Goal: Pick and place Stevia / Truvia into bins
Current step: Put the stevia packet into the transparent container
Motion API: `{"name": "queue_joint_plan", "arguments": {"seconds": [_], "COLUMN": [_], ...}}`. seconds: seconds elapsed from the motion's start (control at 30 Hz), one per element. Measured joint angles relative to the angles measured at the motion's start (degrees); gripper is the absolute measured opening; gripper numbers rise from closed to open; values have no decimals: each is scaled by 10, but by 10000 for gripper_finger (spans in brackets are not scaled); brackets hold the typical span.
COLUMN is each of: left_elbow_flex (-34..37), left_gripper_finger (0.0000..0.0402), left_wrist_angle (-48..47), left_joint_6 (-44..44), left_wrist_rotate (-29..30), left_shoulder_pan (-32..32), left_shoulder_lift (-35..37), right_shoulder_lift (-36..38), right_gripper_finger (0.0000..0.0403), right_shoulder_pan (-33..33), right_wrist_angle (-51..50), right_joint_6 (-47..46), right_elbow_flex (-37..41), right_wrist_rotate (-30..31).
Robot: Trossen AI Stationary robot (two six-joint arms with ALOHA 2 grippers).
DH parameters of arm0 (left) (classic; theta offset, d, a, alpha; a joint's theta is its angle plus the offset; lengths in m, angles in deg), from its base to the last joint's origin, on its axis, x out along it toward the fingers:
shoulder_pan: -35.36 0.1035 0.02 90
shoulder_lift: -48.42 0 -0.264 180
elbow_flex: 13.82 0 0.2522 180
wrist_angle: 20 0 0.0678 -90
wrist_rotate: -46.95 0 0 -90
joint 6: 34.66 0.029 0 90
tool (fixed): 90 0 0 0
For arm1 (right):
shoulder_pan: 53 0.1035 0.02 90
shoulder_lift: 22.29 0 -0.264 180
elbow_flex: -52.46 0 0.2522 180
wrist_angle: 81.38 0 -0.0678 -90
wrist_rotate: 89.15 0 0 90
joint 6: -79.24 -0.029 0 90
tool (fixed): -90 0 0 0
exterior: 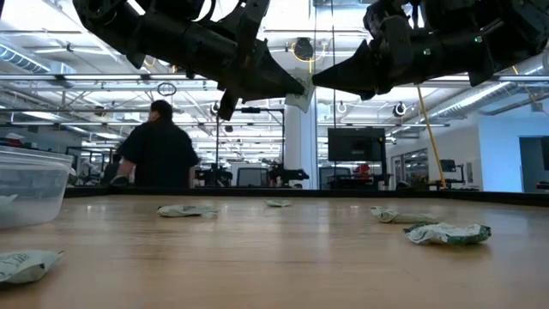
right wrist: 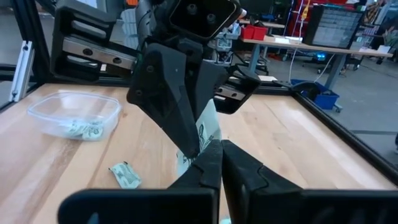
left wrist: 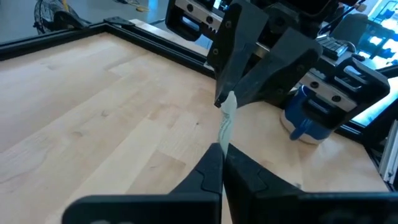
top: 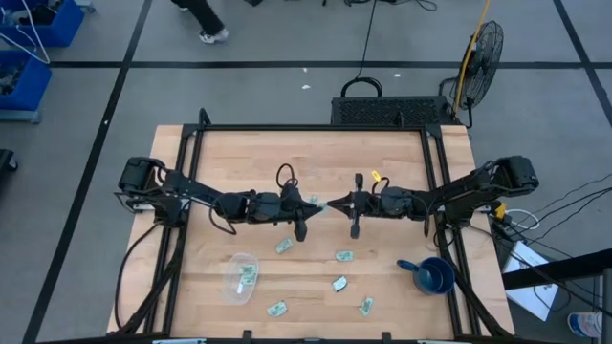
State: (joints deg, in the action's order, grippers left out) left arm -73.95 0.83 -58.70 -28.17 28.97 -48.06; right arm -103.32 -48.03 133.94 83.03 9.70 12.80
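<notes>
A pale green and white sachet (exterior: pixel 300 91) hangs high over the middle of the table, held between my two grippers, which meet tip to tip. My left gripper (top: pixel 314 204) comes from the table's left and is shut on it. My right gripper (top: pixel 332 204) comes from the right and is shut on it too. Several more sachets lie flat on the wood, such as one sachet (top: pixel 284 246) and another sachet (top: pixel 344 256). The clear tub (top: pixel 241 277) stands near the left front, with a sachet (right wrist: pixel 84 129) lying in it. My left gripper (left wrist: pixel 222 152) pinches the sachet's near end (left wrist: pixel 224 138) between its two fingers, coming level from the table's left. The sachet is lifted clear of the table. My right gripper (right wrist: pixel 216 152) pinches the sachet's opposite end (right wrist: pixel 207 135) between its two fingers, coming level from the table's right. The paper stands edge-up between the two holds.
A blue cup (top: pixel 435 275) stands near the right front corner. Loose sachets (top: pixel 339 283) (top: pixel 365 306) (top: pixel 277 308) are scattered across the near half. A black frame (top: pixel 435 153) borders the table. A person (exterior: pixel 159 150) is in the room beyond the far edge.
</notes>
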Motion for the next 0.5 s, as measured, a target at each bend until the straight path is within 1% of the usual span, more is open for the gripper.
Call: {"name": "queue_joint_plan", "arguments": {"seconds": [0.1, 0.23, 0.33, 0.4, 0.43, 0.5], "left_elbow_flex": [0, 0, 1, 0, 1, 0], "left_gripper_finger": [4, 3, 3, 3, 3, 2], "left_wrist_angle": [-2, -28, -71, -122, -153, -201], "left_joint_6": [0, 0, -1, -12, -21, -35], "left_wrist_rotate": [0, 0, 0, -1, -6, -37], "left_shoulder_pan": [0, 0, 0, 0, 0, -1], "left_shoulder_lift": [0, 3, 25, 49, 66, 101], "right_shoulder_lift": [0, 0, 0, 0, 0, 0], "right_gripper_finger": [16, 48, 78, 96, 104, 118], "right_shoulder_pan": [0, 0, 0, 0, 0, 0], "right_wrist_angle": [0, 0, 0, -1, -1, -5], "right_joint_6": [10, 14, 9, -2, -5, -10], "right_elbow_flex": [0, 0, 0, 0, 0, 0], "right_wrist_rotate": [0, -1, -2, -2, -2, -2]}}
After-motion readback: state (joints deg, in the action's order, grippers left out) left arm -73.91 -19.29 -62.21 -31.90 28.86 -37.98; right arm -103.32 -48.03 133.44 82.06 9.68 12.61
